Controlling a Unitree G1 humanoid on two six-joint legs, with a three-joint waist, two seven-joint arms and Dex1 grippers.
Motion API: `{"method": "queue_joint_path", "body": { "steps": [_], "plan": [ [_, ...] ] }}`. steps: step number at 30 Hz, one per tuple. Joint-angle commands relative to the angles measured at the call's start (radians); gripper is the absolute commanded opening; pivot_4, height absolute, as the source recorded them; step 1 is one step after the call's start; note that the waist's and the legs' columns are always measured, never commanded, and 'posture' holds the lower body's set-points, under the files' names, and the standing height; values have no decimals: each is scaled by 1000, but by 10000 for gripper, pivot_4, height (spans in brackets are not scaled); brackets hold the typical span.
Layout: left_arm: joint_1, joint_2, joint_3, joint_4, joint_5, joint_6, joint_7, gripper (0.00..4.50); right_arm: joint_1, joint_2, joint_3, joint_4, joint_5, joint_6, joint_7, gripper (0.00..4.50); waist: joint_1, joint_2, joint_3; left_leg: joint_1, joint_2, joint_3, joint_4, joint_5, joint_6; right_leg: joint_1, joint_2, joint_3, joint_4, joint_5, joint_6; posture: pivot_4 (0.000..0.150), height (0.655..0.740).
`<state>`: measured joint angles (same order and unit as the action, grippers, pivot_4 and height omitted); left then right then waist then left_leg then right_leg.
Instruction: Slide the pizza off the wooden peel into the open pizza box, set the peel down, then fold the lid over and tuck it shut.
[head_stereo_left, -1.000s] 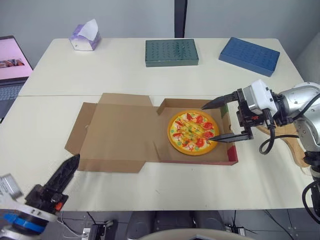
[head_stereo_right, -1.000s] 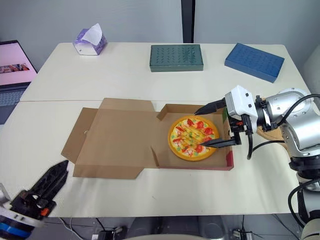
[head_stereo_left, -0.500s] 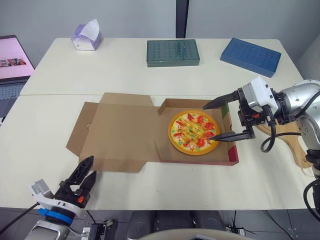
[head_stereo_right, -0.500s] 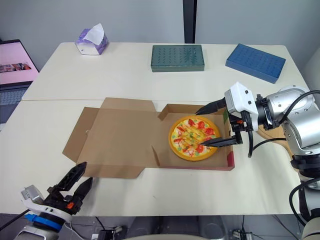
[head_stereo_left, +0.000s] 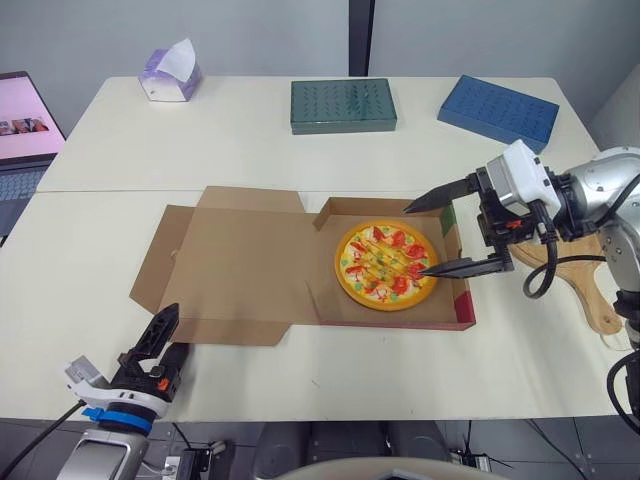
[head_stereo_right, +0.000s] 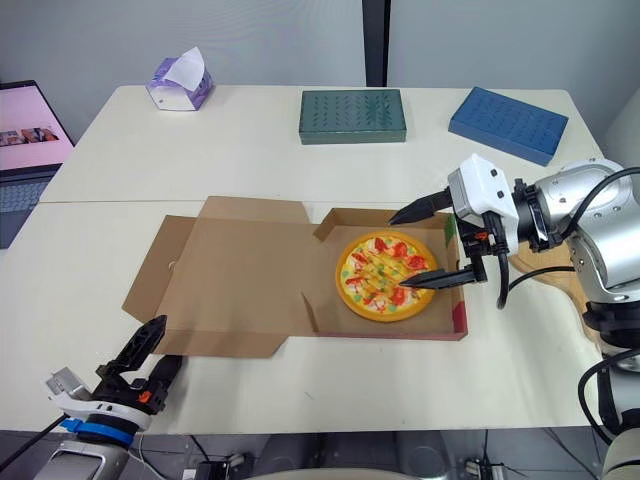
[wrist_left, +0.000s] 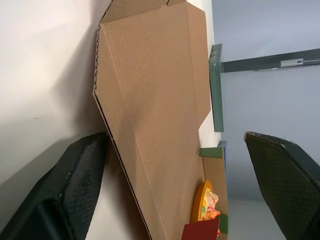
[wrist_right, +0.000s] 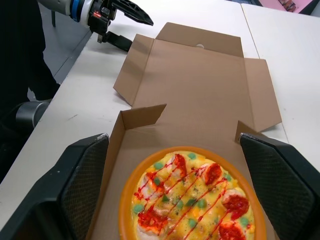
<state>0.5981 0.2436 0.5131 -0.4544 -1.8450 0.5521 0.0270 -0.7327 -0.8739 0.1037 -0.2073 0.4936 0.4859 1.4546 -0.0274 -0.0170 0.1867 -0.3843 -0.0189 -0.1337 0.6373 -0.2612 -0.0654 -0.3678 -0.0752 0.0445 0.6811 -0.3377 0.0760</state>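
A big pale table holds a tissue box, a green box and a blue box at the far side. The pizza is already in the tray of the pizza box, so that part looks done. The wooden peel lies flat on the table just beside the box, on the robot's right, so that looks done too. The lid lies open and flat. It is not folded over or tucked in yet. The right gripper hangs over the pizza with its jaws wide apart and holds nothing. The left gripper is low by the near corner of the lid, jaws apart and empty.
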Motion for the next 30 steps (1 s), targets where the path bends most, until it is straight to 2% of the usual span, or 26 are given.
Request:
{"method": "queue_joint_path", "body": {
  "steps": [1,2,5,13,16,18,30],
  "plan": [
    [-9,-14,14,16,7,-21,-18,45000,-24,-9,-3,-12,4,-2,10,44573,0,0,0,0,0,0,0,0,0,0,0,0,0,0,0,1500,7400],
    [-16,-17,17,26,8,-24,-16,45000,-25,-8,-2,-11,3,-3,11,44573,0,0,0,0,0,0,0,0,0,0,0,0,0,0,0,1500,7400],
    [-30,-16,13,53,9,-21,-20,39929,-29,-6,2,-16,4,1,8,45000,0,1,0,0,0,0,0,0,0,0,0,0,0,0,0,1500,7400],
    [-58,8,2,89,25,3,-34,15315,-31,-10,-9,-30,11,14,-5,45000,0,1,0,0,0,0,-2,0,0,-1,0,0,-1,0,0,1500,7400],
    [-72,31,12,105,55,7,-41,5495,-24,-14,-16,-27,9,13,-12,45000,1,5,-2,0,0,0,-3,0,0,-1,0,0,-1,0,0,1500,7400],
    [-85,42,20,113,66,7,-47,411,-20,-15,-18,-29,10,14,-15,45000,2,5,-2,0,0,-1,-3,0,0,-1,0,-1,-1,0,0,1500,7400],
    [-94,92,43,64,54,30,-52,411,3,-8,-22,-36,7,2,-43,45000,1,4,-2,0,0,-1,-3,0,0,-1,0,0,-1,0,0,1500,7400]
  ]
}}
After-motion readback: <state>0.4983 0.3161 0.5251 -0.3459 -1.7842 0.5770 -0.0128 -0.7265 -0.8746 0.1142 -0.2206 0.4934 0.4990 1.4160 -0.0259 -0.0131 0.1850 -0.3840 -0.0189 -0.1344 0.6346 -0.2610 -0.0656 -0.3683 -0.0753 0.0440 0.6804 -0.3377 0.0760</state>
